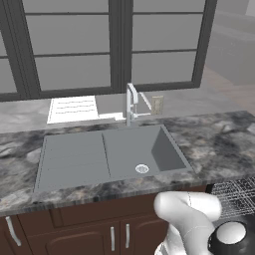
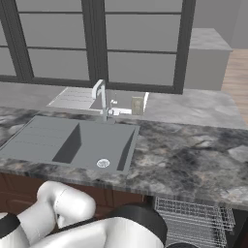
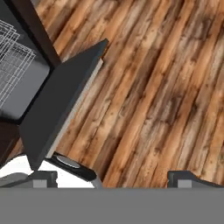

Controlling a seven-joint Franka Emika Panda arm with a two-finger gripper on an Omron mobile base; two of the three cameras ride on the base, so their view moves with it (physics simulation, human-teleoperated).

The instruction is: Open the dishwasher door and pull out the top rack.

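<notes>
**Dishwasher door down, wire rack showing under the worktop**

Gripper (image 3: 113, 178) fingertips stand nearest the hand camera, two dark tips well apart at the bottom of that view, spread wide with nothing between them. Beyond them lies a wooden plank floor (image 3: 166, 87). Just beside the left fingertip, the dishwasher door (image 3: 61, 105) shows as a dark flat panel swung open, its pale edge running along the side that faces the floor. Whether the tip touches the panel cannot be told. Past the door, in the upper left corner of the hand view, the top rack (image 3: 13, 61) appears as a grid of thin white wire inside the dark cavity of the machine.

From the right base view, the same rack (image 2: 193, 220) sits below the edge of the marbled worktop (image 2: 193, 155), to the right of the arm's white body, its wire grid reaching out from under the stone. The left base view catches a part of the rack (image 1: 239, 194) at the right edge, again under the worktop.

Set into the worktop is a grey sink (image 1: 124, 149) with a ribbed drainboard on its left, and a silver tap (image 1: 132, 102) behind it. Brown cabinet doors (image 1: 99, 234) run below the sink.
</notes>
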